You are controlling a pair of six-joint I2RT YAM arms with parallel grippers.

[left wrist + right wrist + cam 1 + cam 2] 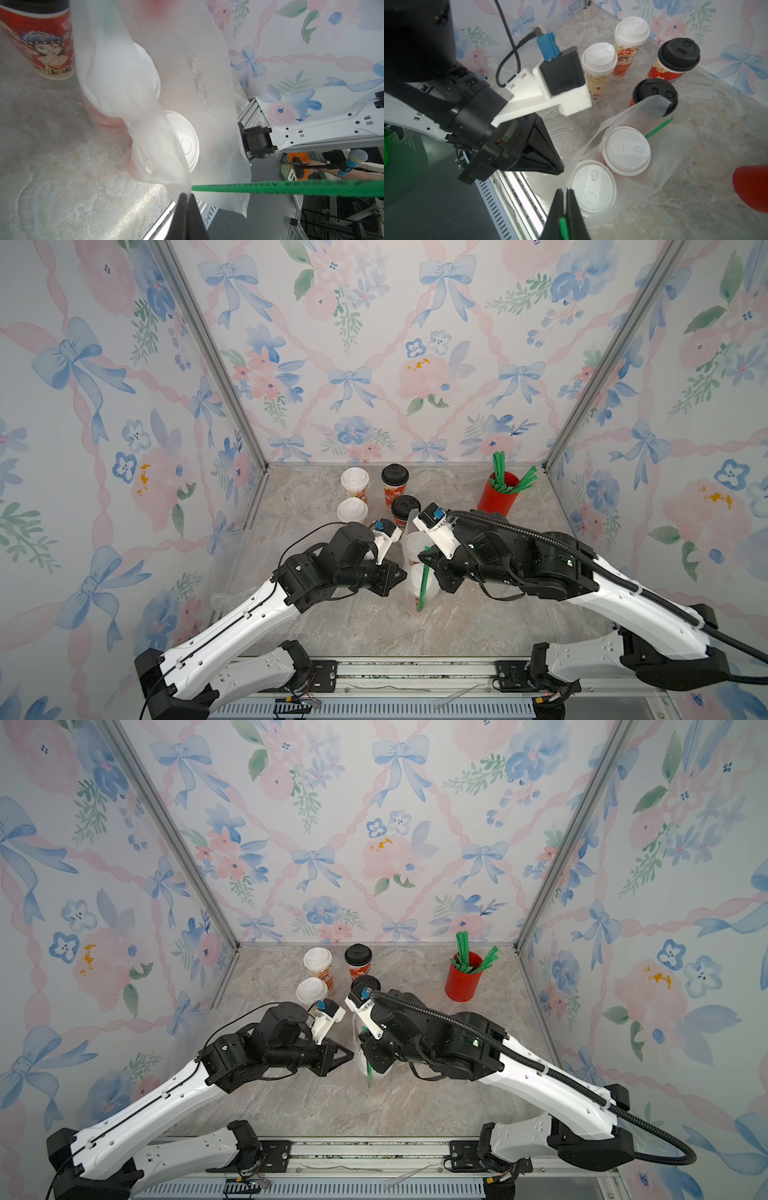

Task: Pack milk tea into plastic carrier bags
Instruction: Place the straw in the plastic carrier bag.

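Loading: left gripper [186, 195] pinches thin clear plastic carrier bag [675, 149], right gripper [564, 190] clamps flat green straw [291, 187]. Hold mouth taut, lower straw beside white-lidded paper cups [627, 150].

Robot test cell in a lab, dressed as a drinks counter: floral bow-print wall panels [374, 364] on bare aluminium posts [216, 377] box in a marble-look tabletop [374, 626]. Left arm [232, 626] and right arm [615, 605] mount on a slotted aluminium rail [415, 670] along the near edge. Lidded paper cups [354, 483] far side, red cup of green straws [496, 497] far right. Beyond the panels, left wrist view: a blue-handled microphone [356, 155] on a stand.
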